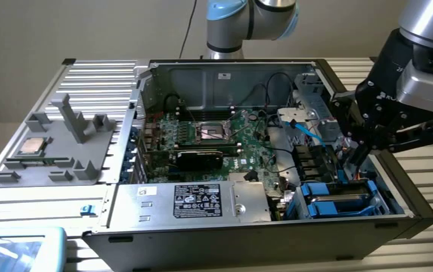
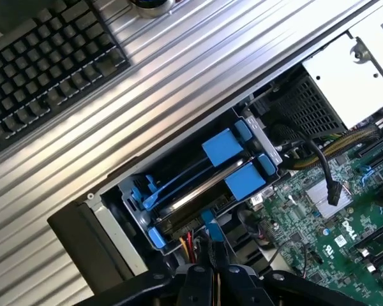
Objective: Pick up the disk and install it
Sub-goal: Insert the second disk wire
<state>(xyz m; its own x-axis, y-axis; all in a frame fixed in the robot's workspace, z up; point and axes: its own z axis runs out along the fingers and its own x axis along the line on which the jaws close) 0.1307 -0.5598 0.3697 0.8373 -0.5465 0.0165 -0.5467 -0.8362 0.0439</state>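
- Your disk [image 2: 207, 175], framed in blue, is already sitting edge-up in the drive cage [image 1: 343, 198] at the case's front corner, so it looks installed.
- Your gripper [image 2: 212, 258] is hovering just above it, fingers clenched together, grasping nothing, beside the red and yellow wires.

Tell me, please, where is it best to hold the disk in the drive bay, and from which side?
Probably by the blue carrier's edge facing the open top. The disk sits on edge deep in the bay, walls hiding its faces, so come from above, where the shut gripper is.
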